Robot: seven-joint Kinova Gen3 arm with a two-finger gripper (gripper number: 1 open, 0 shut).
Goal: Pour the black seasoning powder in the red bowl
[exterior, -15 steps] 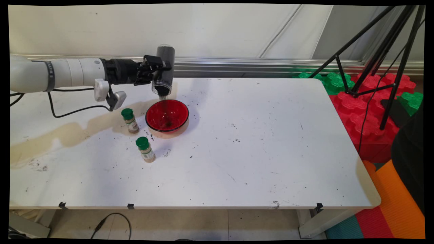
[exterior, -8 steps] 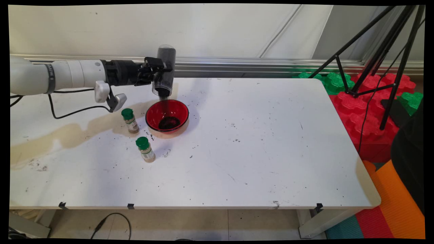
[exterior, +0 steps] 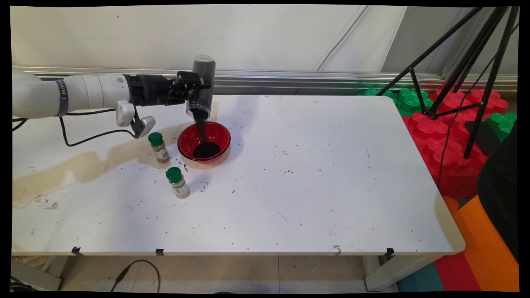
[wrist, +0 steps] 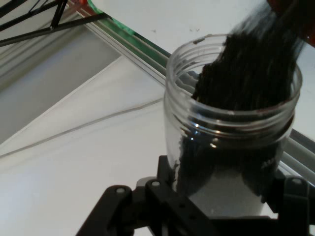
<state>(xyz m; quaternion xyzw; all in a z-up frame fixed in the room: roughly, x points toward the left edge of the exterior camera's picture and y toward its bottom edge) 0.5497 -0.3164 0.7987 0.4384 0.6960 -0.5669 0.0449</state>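
The fingers (exterior: 194, 85), partly hiding behind it, are clamping an upended clear jar (exterior: 202, 87) seemingly streaming dark grains into the red bowl (exterior: 204, 140), beside two green-capped spice bottles (exterior: 158, 147).

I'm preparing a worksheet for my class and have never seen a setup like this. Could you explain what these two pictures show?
A white robot arm reaches over a white table. One picture comes from a fixed camera above the table's near side, the other from a camera on the arm's hand. The end effector grips a clear jar, tipped mouth-down, and dark grains pour into a red bowl. Two green-capped spice bottles stand left of the bowl.
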